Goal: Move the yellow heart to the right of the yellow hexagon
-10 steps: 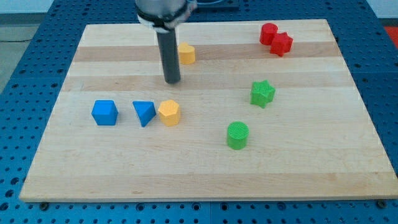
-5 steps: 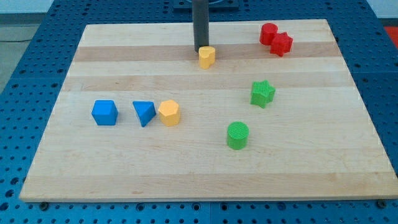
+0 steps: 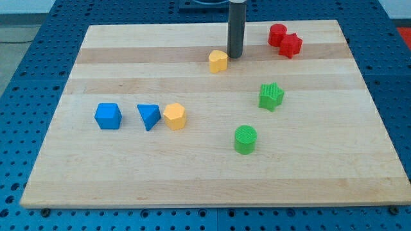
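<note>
Tip just beside yellow heart

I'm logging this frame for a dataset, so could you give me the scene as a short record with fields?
surface: wooden board
tip: my tip, just up-right of the yellow heart
target: yellow hexagon, touching the blue triangle on its left
far left: blue cube
right of centre: green star, green cylinder below it
top right: two red blocks, touching
task state: heart not yet beside hexagon
</note>
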Available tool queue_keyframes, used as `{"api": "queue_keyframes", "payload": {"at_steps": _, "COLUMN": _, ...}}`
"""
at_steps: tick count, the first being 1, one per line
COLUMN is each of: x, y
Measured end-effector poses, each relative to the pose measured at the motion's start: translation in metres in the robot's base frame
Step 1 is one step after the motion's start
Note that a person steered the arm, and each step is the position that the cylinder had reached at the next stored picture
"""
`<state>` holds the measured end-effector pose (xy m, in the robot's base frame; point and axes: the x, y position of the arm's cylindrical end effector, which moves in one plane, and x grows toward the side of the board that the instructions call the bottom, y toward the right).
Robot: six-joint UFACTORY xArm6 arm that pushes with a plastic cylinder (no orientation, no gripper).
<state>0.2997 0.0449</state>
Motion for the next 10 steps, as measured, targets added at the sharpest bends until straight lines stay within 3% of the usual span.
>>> {"api": "queue_keyframes", "payload": {"at_steps": 4, "x": 0.017, "y": -0.046}}
{"api": "queue_keyframes", "payload": {"at_steps": 7, "x": 0.042, "y": -0.032}}
{"api": "queue_keyframes", "payload": {"at_steps": 10, "x": 0.048, "y": -0.081}}
